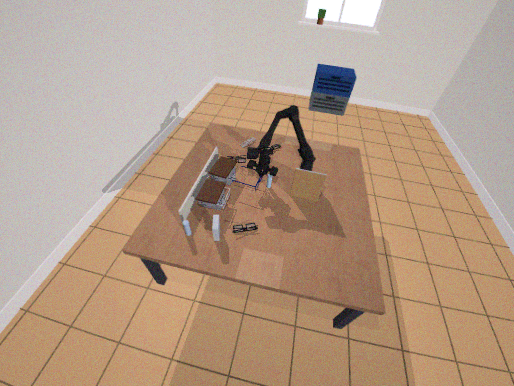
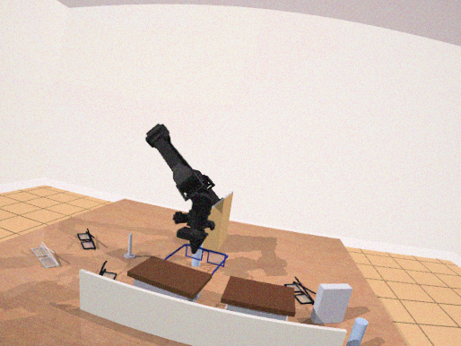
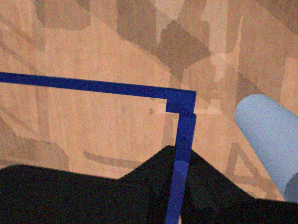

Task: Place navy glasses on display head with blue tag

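Note:
My gripper (image 1: 260, 176) (image 2: 194, 251) (image 3: 177, 155) is shut on the navy glasses (image 1: 245, 183) (image 2: 224, 255) (image 3: 100, 87). It grips their front frame near one hinge corner. The glasses hang above the table on the robot's side of two brown-topped stands, with the temples open and reaching toward them. The first brown top (image 1: 223, 167) (image 2: 170, 275) is nearest the glasses; the second brown top (image 1: 212, 192) (image 2: 258, 296) is beside it. Pale parts show beneath both tops. I cannot make out the heads or the blue tag in these views.
A light-blue cylinder (image 1: 269, 181) (image 2: 196, 260) (image 3: 270, 135) stands close to the held glasses. A pale wall (image 1: 197, 185) (image 2: 202, 309) runs behind the stands. Black glasses (image 1: 245, 228) (image 2: 301, 294), a white box (image 2: 332, 302) and a tan upright board (image 1: 307, 185) are also on the table.

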`<state>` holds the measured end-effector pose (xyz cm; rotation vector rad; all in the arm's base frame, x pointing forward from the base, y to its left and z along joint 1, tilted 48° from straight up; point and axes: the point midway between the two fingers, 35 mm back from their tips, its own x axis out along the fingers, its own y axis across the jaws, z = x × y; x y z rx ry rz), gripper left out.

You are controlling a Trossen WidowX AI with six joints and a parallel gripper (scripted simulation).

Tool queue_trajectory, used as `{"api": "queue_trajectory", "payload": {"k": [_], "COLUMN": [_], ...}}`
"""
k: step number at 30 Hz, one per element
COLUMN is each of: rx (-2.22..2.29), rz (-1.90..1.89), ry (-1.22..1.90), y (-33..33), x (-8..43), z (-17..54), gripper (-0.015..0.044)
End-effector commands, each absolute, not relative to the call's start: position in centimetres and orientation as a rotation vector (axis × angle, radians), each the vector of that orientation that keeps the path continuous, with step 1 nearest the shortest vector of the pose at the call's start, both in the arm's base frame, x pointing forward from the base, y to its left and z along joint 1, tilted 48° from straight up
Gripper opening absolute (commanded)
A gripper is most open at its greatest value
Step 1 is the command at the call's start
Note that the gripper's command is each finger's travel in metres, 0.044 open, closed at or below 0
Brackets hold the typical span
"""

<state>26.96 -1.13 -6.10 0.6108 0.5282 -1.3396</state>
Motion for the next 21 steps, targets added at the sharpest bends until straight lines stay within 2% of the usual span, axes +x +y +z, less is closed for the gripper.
{"api": "queue_trajectory", "payload": {"k": [1, 21], "rx": [0.613, 0.611], "rz": [-1.326, -1.339], "ry": [0.52, 0.524], "y": [-1.1, -0.9], "x": [27.8, 30.3], "z": [-6.0, -5.8], "gripper": [0.0, 0.0]}}
